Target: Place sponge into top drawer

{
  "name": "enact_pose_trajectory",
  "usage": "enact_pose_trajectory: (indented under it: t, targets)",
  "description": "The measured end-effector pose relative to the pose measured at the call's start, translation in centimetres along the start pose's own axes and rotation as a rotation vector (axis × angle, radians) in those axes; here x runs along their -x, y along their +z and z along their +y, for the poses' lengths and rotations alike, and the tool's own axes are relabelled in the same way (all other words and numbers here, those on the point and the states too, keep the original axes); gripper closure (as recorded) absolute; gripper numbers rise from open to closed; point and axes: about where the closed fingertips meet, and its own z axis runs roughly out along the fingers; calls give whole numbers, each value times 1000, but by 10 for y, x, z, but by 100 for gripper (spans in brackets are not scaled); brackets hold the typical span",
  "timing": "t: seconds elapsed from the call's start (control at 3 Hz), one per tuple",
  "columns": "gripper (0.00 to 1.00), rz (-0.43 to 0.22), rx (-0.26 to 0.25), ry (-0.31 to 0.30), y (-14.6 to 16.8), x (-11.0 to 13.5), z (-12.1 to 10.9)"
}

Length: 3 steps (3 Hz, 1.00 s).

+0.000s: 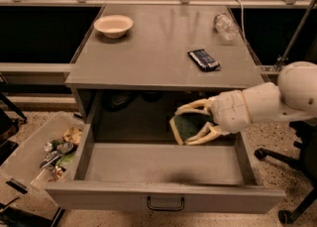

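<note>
The gripper [185, 125] hung above the open top drawer [158, 165], right of its middle — its two fingers [195, 105] closed on the sponge [183, 128], which stood tilted on edge, above the drawer floor.

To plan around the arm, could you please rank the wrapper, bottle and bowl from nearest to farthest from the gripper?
The gripper holds the sponge over the top drawer, right of its middle.
1. Snack wrapper, right side of the tabletop, just above it.
2. Bottle, back right corner.
3. Bowl, back left corner.
</note>
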Motion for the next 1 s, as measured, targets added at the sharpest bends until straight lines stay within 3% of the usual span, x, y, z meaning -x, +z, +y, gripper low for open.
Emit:
enact_pose_trajectory:
  t: [0.33, 0.67, 1.0]
  targets:
    - [100, -88, 19, 4, 56, -31, -15]
    - [100, -88, 19, 4, 56, -31, -15]
    - [100, -3, 58, 42, 69, -50, 16]
